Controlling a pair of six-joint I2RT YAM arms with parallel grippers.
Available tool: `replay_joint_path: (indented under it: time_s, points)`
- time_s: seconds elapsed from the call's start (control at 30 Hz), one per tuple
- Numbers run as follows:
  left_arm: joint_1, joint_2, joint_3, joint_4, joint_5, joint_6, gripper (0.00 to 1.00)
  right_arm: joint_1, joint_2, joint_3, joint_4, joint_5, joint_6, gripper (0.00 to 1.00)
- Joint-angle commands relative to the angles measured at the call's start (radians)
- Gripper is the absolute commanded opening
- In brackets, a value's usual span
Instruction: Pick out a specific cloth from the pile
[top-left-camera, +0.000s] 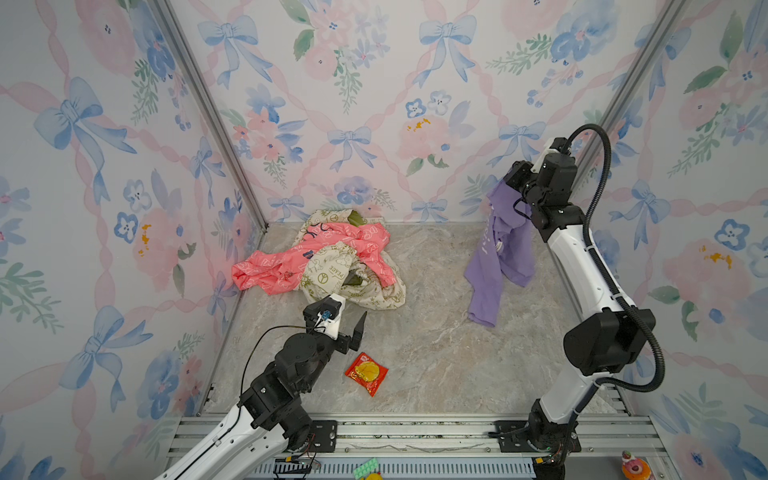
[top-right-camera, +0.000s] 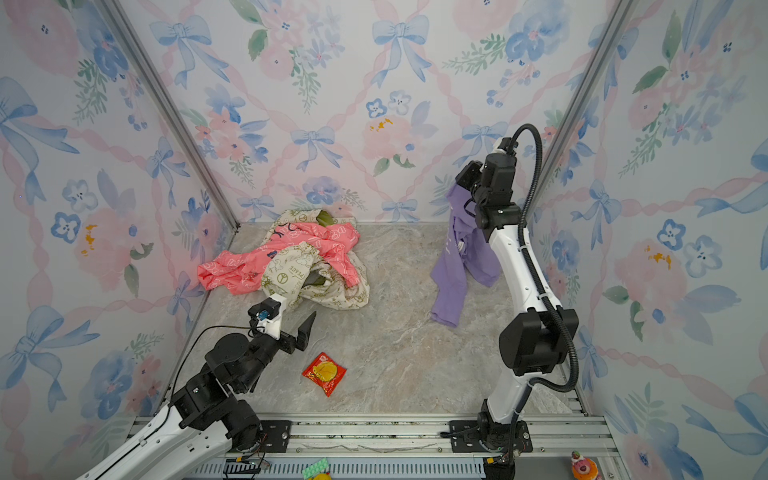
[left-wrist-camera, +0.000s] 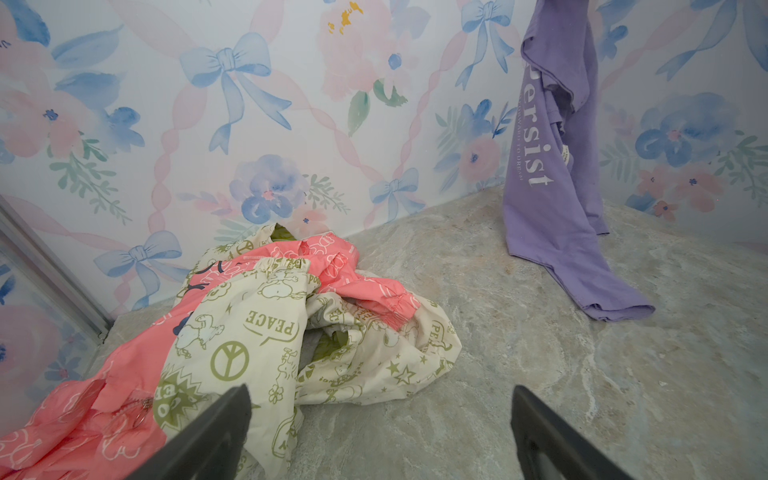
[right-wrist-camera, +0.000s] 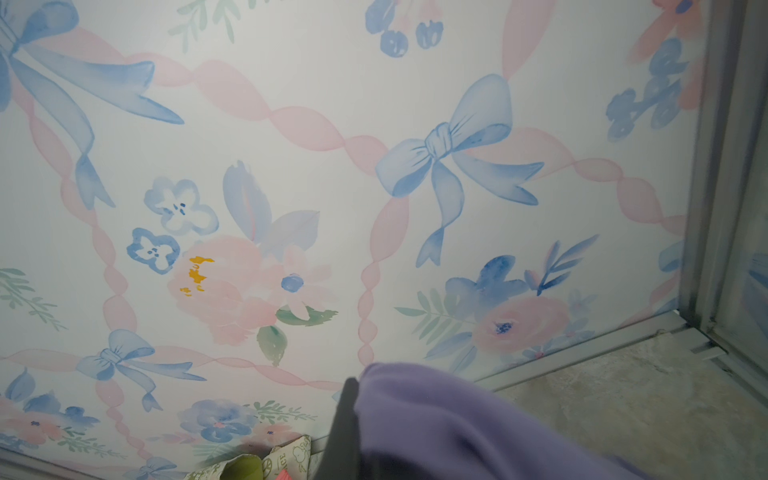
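Holding the cloth (top-left-camera: 494, 257) up at two o'clock in my clenched right claw (top-left-camera: 508, 181), hem on the bench (top-left-camera: 432, 353), lettering (left-wrist-camera: 536, 158) reads "ersist", its start folded away, pile (top-left-camera: 332, 262) at eleven, printed "PEACE", left claw (top-left-camera: 349, 328) released.

A lab robot cell: floral bow wallpaper (top-left-camera: 374, 83) covers the walls, bare aluminium posts (top-left-camera: 212, 112) run up the back corners, the floor (top-left-camera: 436, 353) is marble-look sheet, and the left arm (top-left-camera: 266, 399) and right arm (top-left-camera: 582, 270) are bolted to a slotted metal rail (top-left-camera: 415, 430) along the bottom edge.
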Motion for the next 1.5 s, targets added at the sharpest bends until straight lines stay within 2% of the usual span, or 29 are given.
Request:
replay_joint_path:
  time_s: [0.0,0.5,0.73,0.77,0.83,0.9,0.93,0.97,1.0,1.1,1.23,1.33,1.47]
  points:
    - [0.010,-0.004,-0.010,-0.004,0.010,0.022,0.98,0.013,-0.015,0.002,-0.012,0.010,-0.053,0.00]
    - [0.011,-0.043,-0.012,-0.005,0.017,0.019,0.98,-0.056,-0.302,-0.685,-0.010,0.280,-0.082,0.06]
    - [0.012,-0.044,-0.012,-0.004,0.020,0.019,0.98,-0.112,-0.413,-0.955,-0.048,0.297,0.008,0.13]
    - [0.012,-0.044,-0.012,-0.004,0.019,0.020,0.98,-0.119,-0.423,-0.983,-0.059,0.297,0.022,0.16]
    - [0.011,-0.047,-0.013,-0.005,0.017,0.019,0.98,-0.129,-0.444,-1.031,-0.081,0.306,0.064,0.30]
    - [0.012,-0.048,-0.013,-0.005,0.014,0.021,0.98,-0.148,-0.477,-1.087,-0.090,0.288,0.133,0.35]
    - [0.012,-0.051,-0.013,-0.005,0.014,0.021,0.98,-0.155,-0.499,-1.111,-0.087,0.272,0.148,0.42]
    - [0.012,-0.052,-0.013,-0.005,0.012,0.020,0.98,-0.157,-0.528,-1.139,-0.088,0.265,0.162,0.56]
    - [0.012,-0.053,-0.014,-0.005,0.011,0.022,0.98,-0.158,-0.562,-1.158,-0.091,0.265,0.173,0.65]
    - [0.012,-0.055,-0.015,-0.005,0.008,0.022,0.98,-0.158,-0.670,-1.202,-0.095,0.267,0.192,0.86]
    - [0.015,-0.057,-0.014,-0.004,0.008,0.024,0.98,-0.158,-0.787,-1.200,-0.095,0.239,0.188,0.92]
    - [0.020,-0.057,-0.015,-0.005,0.010,0.025,0.98,-0.151,-0.846,-1.192,-0.061,0.170,0.150,0.94]
    - [0.022,-0.061,-0.016,-0.004,0.000,0.025,0.98,-0.107,-0.872,-1.188,0.005,0.106,0.046,0.97]
